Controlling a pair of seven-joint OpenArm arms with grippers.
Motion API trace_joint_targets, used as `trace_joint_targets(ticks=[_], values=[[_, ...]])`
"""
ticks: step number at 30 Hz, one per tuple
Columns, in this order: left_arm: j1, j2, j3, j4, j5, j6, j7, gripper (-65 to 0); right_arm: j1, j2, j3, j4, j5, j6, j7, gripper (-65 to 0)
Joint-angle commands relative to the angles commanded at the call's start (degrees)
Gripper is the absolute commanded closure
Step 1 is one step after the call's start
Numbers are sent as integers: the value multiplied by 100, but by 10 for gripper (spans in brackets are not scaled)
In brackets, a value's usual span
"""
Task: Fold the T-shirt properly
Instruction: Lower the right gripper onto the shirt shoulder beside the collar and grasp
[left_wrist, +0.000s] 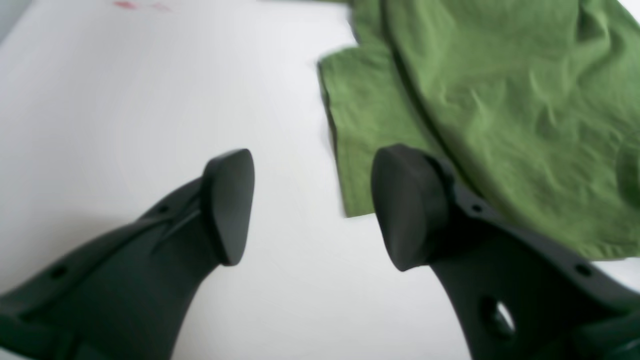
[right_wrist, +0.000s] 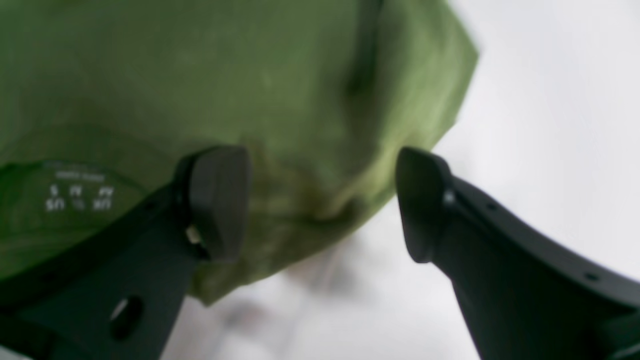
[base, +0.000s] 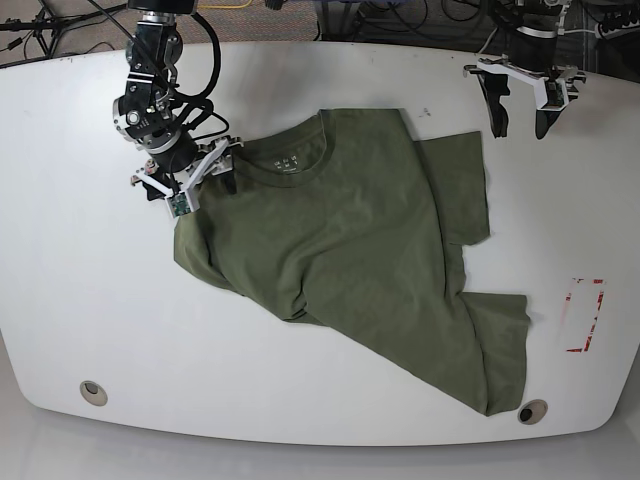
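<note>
In the base view's upper left, the right end effector (base: 186, 176) sits over the shoulder of the T-shirt (base: 350, 240), beside the collar. Its jaws stand apart and hold nothing; the right wrist view shows cloth bunched between the 2 fingers (right_wrist: 220, 200), with the pale collar print at that frame's left edge.

The T-shirt lies on the white desk (base: 80, 300), spread but skewed across the middle of the frame, neck toward upper left, hem trailing to lower right. 1 sleeve is tucked and rumpled at the left, the other spread at the right.

It looks like thin, soft cotton: light, limp and prone to wrinkle or drag rather than slide stiffly. Seams, shoulder points and hem corners seem the best holds, since a pinch in the flat middle would likely only tent the fabric.

In the upper right, the left end effector (base: 518, 128) hangs clear of the shirt, jaws apart and empty. A red outline (base: 584, 316) marks the desk at far right.
</note>
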Motion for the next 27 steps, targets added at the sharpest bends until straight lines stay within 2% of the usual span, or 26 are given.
trace_joint_targets(ticks=[4, 6, 10, 18, 20, 27], values=[[18, 38, 27, -97, -69, 27, 17, -372, 237, -57, 52, -191, -92, 73, -90, -451], [10, 12, 70, -316, -89, 77, -5, -366, 785, -120, 158, -658, -173, 154, -274, -451], [12, 1, 100, -368, -92, 78, -23, -366, 860, -166, 198, -749, -162, 155, -297, -448], [14, -42, 104, -409, -70, 100, -30, -365, 850, -142, 162, -747, 93, 191, -418, -435], [27, -60, 59, -345, -39, 38, -62, -369, 555, -65, 108, -545, 466, 175, -677, -438], [-30, -72, -1, -393, -49, 35, -4, -366, 227, -50, 110, -355, 509, 168, -700, -436]])
